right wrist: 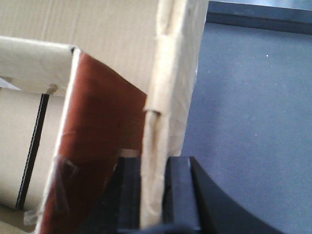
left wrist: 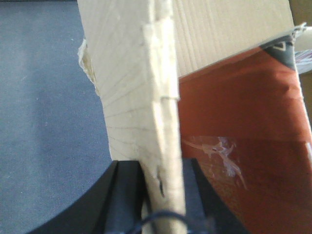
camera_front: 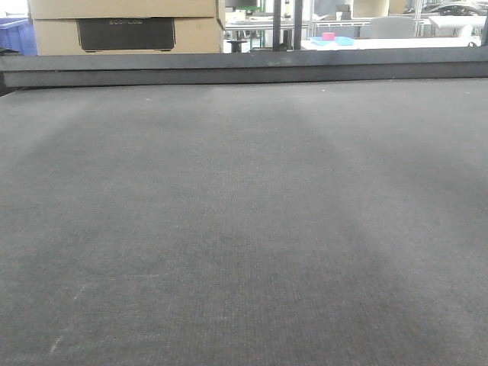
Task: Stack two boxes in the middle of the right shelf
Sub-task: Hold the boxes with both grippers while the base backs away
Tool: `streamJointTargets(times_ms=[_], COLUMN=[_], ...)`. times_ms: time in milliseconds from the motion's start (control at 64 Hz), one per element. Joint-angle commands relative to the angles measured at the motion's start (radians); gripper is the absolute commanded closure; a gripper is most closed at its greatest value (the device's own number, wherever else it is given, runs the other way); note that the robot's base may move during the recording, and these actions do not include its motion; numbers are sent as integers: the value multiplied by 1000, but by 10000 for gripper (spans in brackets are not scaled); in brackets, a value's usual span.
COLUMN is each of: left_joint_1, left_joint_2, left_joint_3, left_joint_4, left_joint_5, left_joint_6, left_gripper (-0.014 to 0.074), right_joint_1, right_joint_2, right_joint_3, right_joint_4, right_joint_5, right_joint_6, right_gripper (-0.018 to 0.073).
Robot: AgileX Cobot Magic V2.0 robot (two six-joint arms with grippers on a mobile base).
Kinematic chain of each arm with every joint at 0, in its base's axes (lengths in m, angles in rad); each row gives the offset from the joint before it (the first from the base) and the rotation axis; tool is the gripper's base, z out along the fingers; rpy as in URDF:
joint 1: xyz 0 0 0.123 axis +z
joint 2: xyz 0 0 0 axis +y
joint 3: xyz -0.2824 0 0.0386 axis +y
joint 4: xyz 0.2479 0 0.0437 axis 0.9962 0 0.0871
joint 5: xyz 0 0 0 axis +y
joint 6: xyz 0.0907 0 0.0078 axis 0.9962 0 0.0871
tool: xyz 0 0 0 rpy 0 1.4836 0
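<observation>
A tan cardboard box [left wrist: 131, 87] with a reddish-brown inner face [left wrist: 243, 136] fills the left wrist view. My left gripper [left wrist: 162, 168] is shut on the upright edge of its wall, one black finger on each side. In the right wrist view my right gripper [right wrist: 153, 163] is likewise shut on a wall edge of the box [right wrist: 170, 73], beside a reddish-brown flap [right wrist: 97, 126]. More tan cardboard with a dark stripe [right wrist: 29, 146] lies at the lower left; whether it is a second box is unclear. The right shelf is out of view. Neither gripper appears in the front view.
A dark grey felt surface [camera_front: 244, 229] stretches ahead to a raised dark rim [camera_front: 244, 69]. Beyond it stand stacked cartons [camera_front: 126, 11] with a black panel, a blue bin [camera_front: 17, 34] at far left, and a workbench with small coloured items [camera_front: 332, 38].
</observation>
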Motion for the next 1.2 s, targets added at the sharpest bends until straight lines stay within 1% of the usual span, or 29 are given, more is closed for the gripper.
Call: streamJointTargets(times_ms=[0, 1188], left_joint_1=[5, 5], left_joint_2=[-23, -23], left_joint_3=[-14, -14], left_joint_4=[6, 6], left_joint_5=[-31, -31], left_joint_6=[5, 5], left_gripper=[708, 708], right_joint_1=[-9, -9], right_joint_2=[-12, -12], right_joint_3=[-8, -8], right_joint_4=[-38, -38], right_joint_5=[-48, -48], right_joint_6=[-14, -14], right_gripper=[713, 713])
